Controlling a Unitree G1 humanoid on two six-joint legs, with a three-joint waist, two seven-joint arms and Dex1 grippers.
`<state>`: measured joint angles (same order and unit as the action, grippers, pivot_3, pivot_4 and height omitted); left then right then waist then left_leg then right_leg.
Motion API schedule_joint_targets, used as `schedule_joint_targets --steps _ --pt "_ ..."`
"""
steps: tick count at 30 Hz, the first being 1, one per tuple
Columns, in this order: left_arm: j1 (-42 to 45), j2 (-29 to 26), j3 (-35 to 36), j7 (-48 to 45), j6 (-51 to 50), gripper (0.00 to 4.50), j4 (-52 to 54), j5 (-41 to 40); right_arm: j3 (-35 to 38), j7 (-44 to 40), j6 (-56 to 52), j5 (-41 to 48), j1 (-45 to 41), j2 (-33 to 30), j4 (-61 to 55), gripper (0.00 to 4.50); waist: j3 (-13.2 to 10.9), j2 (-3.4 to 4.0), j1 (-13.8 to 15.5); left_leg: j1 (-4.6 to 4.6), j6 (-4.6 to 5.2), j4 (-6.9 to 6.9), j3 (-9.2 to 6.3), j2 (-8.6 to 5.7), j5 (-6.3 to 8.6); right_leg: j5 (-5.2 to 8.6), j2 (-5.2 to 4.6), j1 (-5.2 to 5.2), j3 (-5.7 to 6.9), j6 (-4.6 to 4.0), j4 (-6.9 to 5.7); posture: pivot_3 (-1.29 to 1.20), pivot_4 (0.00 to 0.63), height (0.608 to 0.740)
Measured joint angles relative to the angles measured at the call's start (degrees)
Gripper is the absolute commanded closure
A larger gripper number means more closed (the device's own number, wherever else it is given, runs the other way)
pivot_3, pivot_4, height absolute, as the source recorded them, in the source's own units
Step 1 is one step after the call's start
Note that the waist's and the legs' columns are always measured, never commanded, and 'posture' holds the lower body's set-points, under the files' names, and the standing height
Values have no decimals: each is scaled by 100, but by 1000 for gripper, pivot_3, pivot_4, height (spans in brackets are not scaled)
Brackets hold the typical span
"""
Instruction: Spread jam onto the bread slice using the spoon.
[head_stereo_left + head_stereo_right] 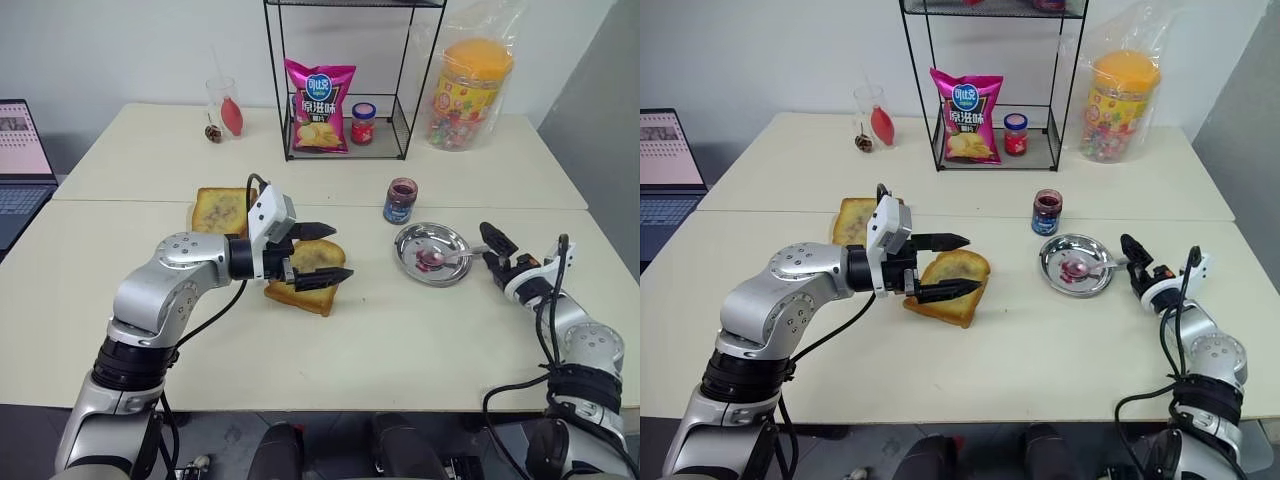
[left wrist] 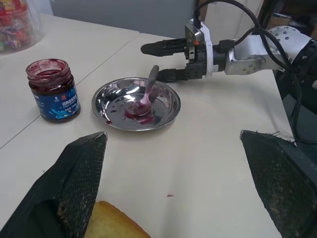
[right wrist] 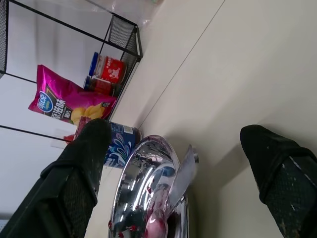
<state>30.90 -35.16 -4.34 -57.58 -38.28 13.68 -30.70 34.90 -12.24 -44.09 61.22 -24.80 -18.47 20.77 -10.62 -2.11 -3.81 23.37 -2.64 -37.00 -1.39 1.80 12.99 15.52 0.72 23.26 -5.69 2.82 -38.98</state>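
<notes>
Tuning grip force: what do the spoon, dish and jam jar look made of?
Spoon: polished metal, likely steel; bright mirror shine.
Dish: the same shiny metal, reflecting its surroundings.
Jam jar: apparently clear glass, dark jam showing through above a blue label; lid off.

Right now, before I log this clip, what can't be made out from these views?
- Bread slice: the left gripper hangs in front of it in the head views, hiding part of its centre; the left wrist view cuts off all but a corner.
- Spoon: its bowl sits in jam in the metal dish; how much it carries is too small to tell.
- Right gripper: open at the handle; contact unclear.
</notes>
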Motion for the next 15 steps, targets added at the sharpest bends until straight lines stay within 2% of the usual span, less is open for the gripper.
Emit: schedule_joint_targets --steps 2,15 --pt "-17 0 0 0 0 0 0 0 -8 -12 5 -46 -4 35 41 1087 0 0 -1 0 0 1 0 0 0 0 0 0 0 0 0 0 150 740" --pt "-30 2 0 67 17 0 0 29 -42 -188 58 -163 -125 84 153 3850 1 -2 -1 -4 0 -1 0 0 0 -1 0 -7 1 2 2 0 150 740"
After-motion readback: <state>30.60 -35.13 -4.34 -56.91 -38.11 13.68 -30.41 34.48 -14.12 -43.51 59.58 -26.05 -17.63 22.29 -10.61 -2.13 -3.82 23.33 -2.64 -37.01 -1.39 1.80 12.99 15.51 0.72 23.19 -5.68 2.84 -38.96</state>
